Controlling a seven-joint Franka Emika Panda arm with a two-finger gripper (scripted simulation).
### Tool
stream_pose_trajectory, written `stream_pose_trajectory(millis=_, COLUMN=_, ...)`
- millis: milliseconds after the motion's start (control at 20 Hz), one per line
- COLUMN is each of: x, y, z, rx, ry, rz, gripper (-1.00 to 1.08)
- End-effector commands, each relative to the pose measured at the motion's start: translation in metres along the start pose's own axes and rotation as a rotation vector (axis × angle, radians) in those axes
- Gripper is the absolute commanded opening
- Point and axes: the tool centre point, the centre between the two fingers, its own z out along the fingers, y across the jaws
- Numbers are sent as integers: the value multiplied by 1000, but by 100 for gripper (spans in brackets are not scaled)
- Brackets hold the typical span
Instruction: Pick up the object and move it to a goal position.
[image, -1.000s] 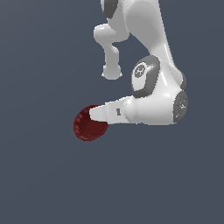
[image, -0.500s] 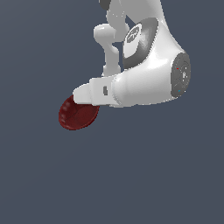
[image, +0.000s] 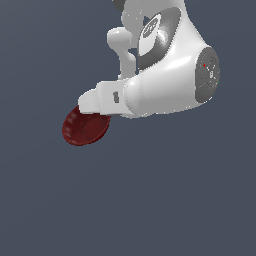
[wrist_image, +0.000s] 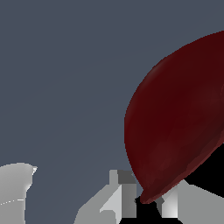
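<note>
Dark red shallow round bowl (image: 85, 127) tilted, its rim pinched between the grey fingers (wrist_image: 124, 197) of the white arm's gripper (wrist_image: 146, 202)

Backdrop (image: 50, 200): flat slate blue-grey, uniform across whole exterior view. No seam, no edge, no texture showing on it. Light even, soft, no cast shadow visible on backdrop. Wrist view: same slate blue-grey backdrop (wrist_image: 61, 78) fills most of picture, equally plain.
</note>
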Motion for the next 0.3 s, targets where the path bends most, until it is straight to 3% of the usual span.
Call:
stream_pose_trajectory(millis=0, x=-10, y=11, z=-5, rx=0, ry=2, rz=4, gripper=-100)
stream_pose_trajectory(millis=250, x=-19, y=20, z=-10, rx=1, ry=2, rz=4, gripper=-100)
